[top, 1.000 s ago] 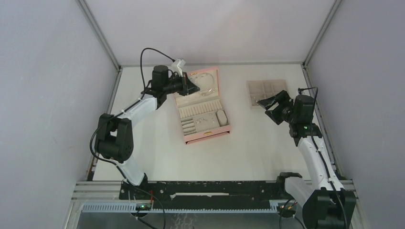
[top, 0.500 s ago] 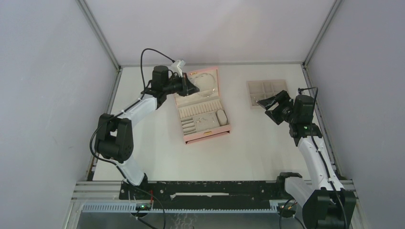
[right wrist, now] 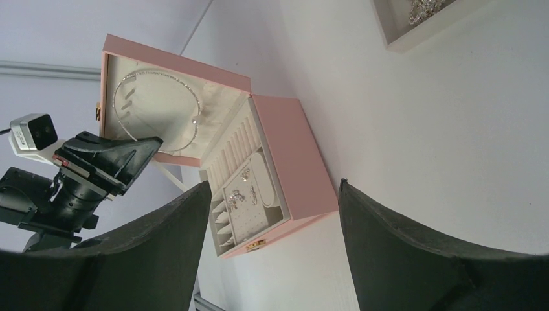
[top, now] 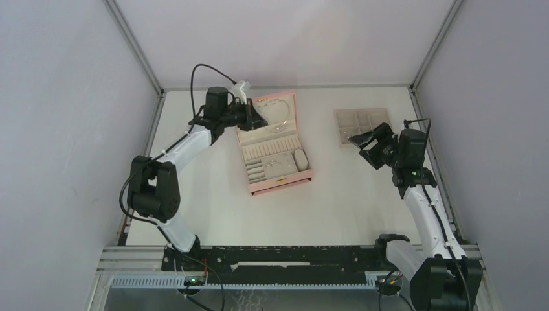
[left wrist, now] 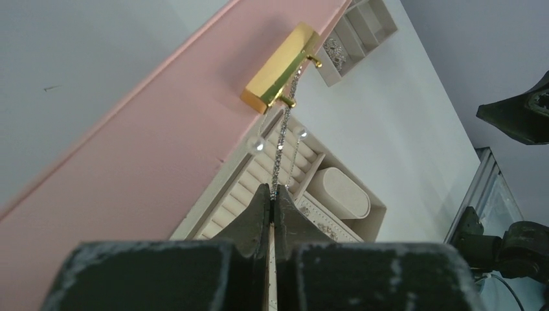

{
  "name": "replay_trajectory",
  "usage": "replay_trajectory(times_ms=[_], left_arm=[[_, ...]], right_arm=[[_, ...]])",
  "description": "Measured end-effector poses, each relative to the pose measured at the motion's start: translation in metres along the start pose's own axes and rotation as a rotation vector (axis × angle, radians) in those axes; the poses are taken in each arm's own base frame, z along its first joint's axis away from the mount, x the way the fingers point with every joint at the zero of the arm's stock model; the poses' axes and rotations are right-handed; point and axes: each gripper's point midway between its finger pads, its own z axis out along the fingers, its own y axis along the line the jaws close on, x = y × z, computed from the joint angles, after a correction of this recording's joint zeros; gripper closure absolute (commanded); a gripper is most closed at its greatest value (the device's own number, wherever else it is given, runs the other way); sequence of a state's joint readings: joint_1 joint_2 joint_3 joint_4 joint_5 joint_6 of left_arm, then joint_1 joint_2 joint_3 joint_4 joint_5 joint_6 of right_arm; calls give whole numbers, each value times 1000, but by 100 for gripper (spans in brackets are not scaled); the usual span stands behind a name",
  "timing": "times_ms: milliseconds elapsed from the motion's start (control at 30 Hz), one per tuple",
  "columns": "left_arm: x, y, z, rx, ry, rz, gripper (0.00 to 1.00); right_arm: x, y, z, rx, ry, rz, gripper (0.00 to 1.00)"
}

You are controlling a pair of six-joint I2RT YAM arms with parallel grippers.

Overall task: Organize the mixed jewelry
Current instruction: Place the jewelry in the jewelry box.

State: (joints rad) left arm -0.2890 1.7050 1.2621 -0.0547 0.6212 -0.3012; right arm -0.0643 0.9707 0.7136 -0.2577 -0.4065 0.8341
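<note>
Chain necklace (left wrist: 283,146) pinched in closed left hand (left wrist: 272,202) at pink box lid (left wrist: 149,162); right hand (right wrist: 273,191) wide open, empty.

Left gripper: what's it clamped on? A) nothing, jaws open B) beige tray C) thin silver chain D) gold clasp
C: in the left wrist view the left gripper is shut on the thin silver chain, which runs up toward the gold clasp on the pink box lid.

White left arm (top: 184,144), white right arm (top: 424,210), black joints (top: 155,188), black cable (top: 197,70), green light (top: 412,173), scuffed left tool (left wrist: 272,194)
</note>
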Motion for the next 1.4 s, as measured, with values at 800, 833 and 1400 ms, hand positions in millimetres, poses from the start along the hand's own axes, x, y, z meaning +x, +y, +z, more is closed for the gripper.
replay_trajectory(times_ms=[800, 833, 1400], left_arm=[[-16, -1, -3, -21, 6, -9, 81], [-15, 0, -3, -24, 9, -12, 78], [-12, 6, -4, -64, 18, -32, 61]], right_arm=[[1, 1, 0, -6, 9, 1, 20], [2, 1, 0, -7, 9, 0, 20], [3, -1, 2, 0, 19, 6, 20]])
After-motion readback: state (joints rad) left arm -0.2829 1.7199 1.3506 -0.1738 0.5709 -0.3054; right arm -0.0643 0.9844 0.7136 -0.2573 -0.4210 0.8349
